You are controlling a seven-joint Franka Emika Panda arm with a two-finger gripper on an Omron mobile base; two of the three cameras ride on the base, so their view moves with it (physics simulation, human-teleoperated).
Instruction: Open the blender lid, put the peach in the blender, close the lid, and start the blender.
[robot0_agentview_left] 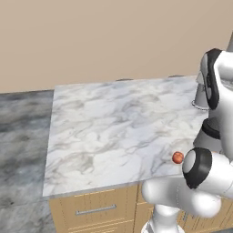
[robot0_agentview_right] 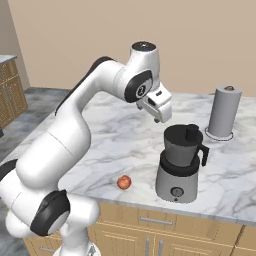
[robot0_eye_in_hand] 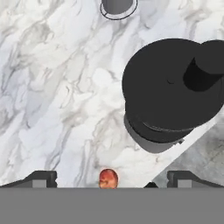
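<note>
The blender (robot0_agentview_right: 180, 167) stands near the counter's front edge, silver-grey base below and dark jar with a side handle above. The black blender lid (robot0_agentview_right: 185, 133) sits on the jar, its small knob up. From above, the blender lid (robot0_eye_in_hand: 168, 87) covers most of the blender (robot0_eye_in_hand: 148, 141). The peach (robot0_agentview_right: 124, 182), a small orange-red ball, lies on the marble left of the base; the peach (robot0_agentview_left: 177, 157) (robot0_eye_in_hand: 108, 178) is near the front edge. My gripper (robot0_agentview_right: 163, 118) hangs above and left of the jar, touching nothing. The gripper (robot0_eye_in_hand: 113, 179) is open, with nothing between its fingers (robot0_eye_in_hand: 41, 177).
A plain grey upright cylinder (robot0_agentview_right: 224, 112) (robot0_eye_in_hand: 117, 6) stands behind the blender to the right. The marble counter (robot0_agentview_right: 110, 145) stretches wide to the left, and its front edge drops to wooden drawers (robot0_agentview_right: 155, 220). My own arm crosses over the counter's left part.
</note>
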